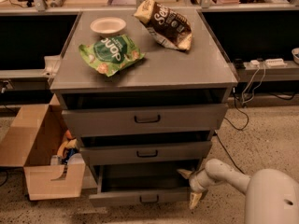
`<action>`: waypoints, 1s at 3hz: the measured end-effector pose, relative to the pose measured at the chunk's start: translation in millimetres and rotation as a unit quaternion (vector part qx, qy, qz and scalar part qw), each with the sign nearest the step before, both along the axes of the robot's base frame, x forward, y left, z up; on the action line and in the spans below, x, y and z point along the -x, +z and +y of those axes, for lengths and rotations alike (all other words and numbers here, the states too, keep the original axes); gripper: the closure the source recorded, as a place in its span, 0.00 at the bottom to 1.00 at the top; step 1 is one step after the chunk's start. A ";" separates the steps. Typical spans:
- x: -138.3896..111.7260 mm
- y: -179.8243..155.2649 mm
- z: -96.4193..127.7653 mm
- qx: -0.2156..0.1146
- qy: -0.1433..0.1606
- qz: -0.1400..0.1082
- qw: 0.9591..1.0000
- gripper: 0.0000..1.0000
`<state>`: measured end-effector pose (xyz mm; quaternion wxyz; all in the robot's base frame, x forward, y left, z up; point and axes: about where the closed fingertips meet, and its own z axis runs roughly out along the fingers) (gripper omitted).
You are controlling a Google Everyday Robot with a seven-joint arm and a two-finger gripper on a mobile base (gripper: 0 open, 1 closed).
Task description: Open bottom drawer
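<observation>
The bottom drawer (pixel 121 199) is the lowest and narrowest grey front of the cabinet, with a small dark loop handle (pixel 149 199). It stands pulled out, and its plain grey tray (pixel 140 181) shows behind the front. My gripper (pixel 188 188) is at the drawer's right front corner, on a pale arm (pixel 229 174) coming in from the lower right. It is open: one finger (pixel 183 173) reaches over the tray's right edge, and the other finger (pixel 195 200) hangs in front of the drawer front's right end.
The middle drawer (pixel 147 153) and the top drawer (pixel 147 119) above also stand partly out. On the cabinet top (pixel 187 69) lie a white bowl (pixel 108 25), a green bag (pixel 111 54) and a brown bag (pixel 166 24). An open cardboard box (pixel 32 148) stands at the left. Cables (pixel 243 101) run at the right.
</observation>
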<state>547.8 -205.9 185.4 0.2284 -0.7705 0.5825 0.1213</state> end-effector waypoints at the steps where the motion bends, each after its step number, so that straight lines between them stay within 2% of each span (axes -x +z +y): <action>1: 4.2 -12.4 4.2 0.004 0.006 0.014 1.000 0.00; 2: 16.0 -20.8 4.2 0.021 0.009 0.018 1.000 0.00; 3: 37.1 -26.3 3.9 0.036 0.012 0.016 0.999 0.18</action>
